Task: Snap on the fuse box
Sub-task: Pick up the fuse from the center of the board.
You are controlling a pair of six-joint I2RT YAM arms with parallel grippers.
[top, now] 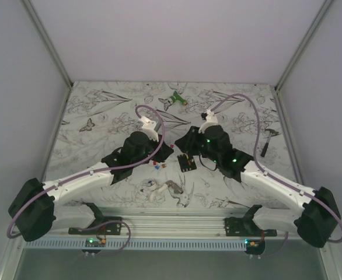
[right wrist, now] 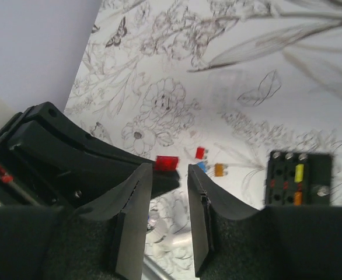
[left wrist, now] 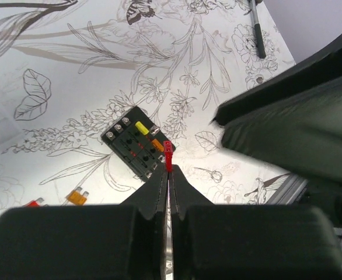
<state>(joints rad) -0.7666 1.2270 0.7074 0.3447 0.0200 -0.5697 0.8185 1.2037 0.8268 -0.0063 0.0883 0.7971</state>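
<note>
The left gripper (left wrist: 168, 175) is pinched shut on a small red fuse (left wrist: 168, 153) that sticks out past its tips. Just beyond the tips, slightly left, the black fuse box (left wrist: 130, 146) lies on the patterned table (left wrist: 72, 58) with a yellow fuse (left wrist: 141, 126) seated in it. The right gripper (right wrist: 166, 201) stands partly open, seemingly empty, and the box sits to its right.

top external: looked down from above and behind the arm bases, far enough to take in the whole table (top: 101, 111). left wrist: looked closely along the left gripper (left wrist: 168, 173) onto the fuse box (left wrist: 137, 147). right wrist: looked closely past the right gripper (right wrist: 170, 175) across the tabletop. all three shared the fuse box; both wrist views shared the red fuse (left wrist: 168, 153).
</note>
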